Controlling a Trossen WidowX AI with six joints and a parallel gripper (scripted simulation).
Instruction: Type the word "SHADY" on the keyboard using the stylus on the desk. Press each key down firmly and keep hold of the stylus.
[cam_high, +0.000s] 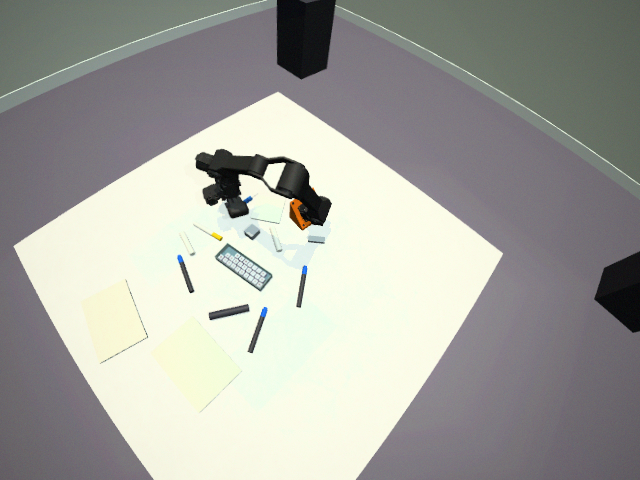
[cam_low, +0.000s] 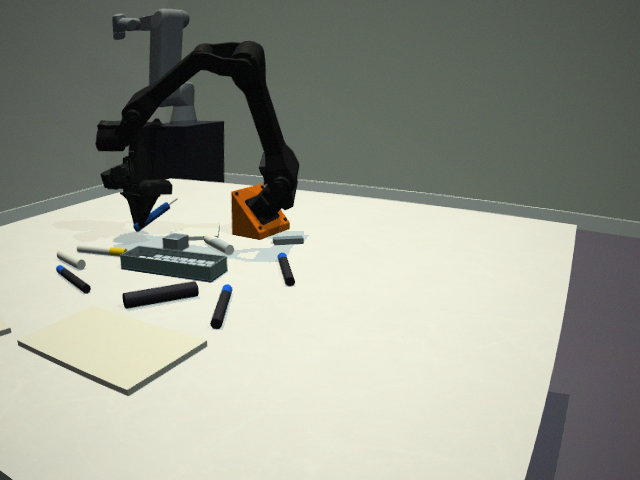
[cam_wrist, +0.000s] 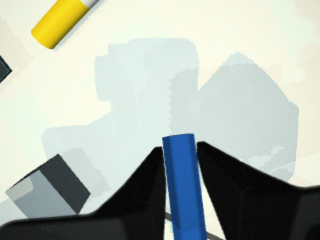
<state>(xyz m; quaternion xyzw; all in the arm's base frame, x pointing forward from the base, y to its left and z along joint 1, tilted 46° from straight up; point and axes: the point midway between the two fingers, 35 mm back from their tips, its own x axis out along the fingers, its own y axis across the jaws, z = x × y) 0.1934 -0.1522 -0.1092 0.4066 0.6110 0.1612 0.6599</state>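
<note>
Up front, pale board (cam_high: 196, 364) (cam_low: 113, 346): flat on the desk (cam_high: 392, 289) (cam_low: 413, 330); nearest whole thing in the exterior view.
Thick black cylinder (cam_high: 229, 312) (cam_low: 160, 295): lying between that board and the keyboard; touching neither.
Keyboard (cam_high: 243, 267) (cam_low: 173, 266): flat, set in a dark green case; stylus well apart from its keys.
Yellow-ended stick (cam_high: 217, 236) (cam_low: 117, 251) (cam_wrist: 61, 24): lying near the keyboard's far side, as is the grey block (cam_high: 252, 231) (cam_low: 175, 241) (cam_wrist: 50, 187).
Gripper (cam_high: 242, 201) (cam_low: 138, 223) (cam_wrist: 179, 151): pointing down beyond the keyboard; fingers nearly together, a narrow gap between them; clamped on the stylus's blue handle.
Stylus (cam_high: 248, 199) (cam_low: 159, 212) (cam_wrist: 184, 185): blunt end at the fingertips; thin pale tip jutting out, directed away from the keyboard; tilted rather than upright.
Orange base wedge (cam_high: 297, 214) (cam_low: 242, 219): under the black arm's foot, to one side of the gripper.
Grey arm (cam_low: 165, 51): farthest back, upon a dark pedestal (cam_low: 196, 149); wall behind.
</note>
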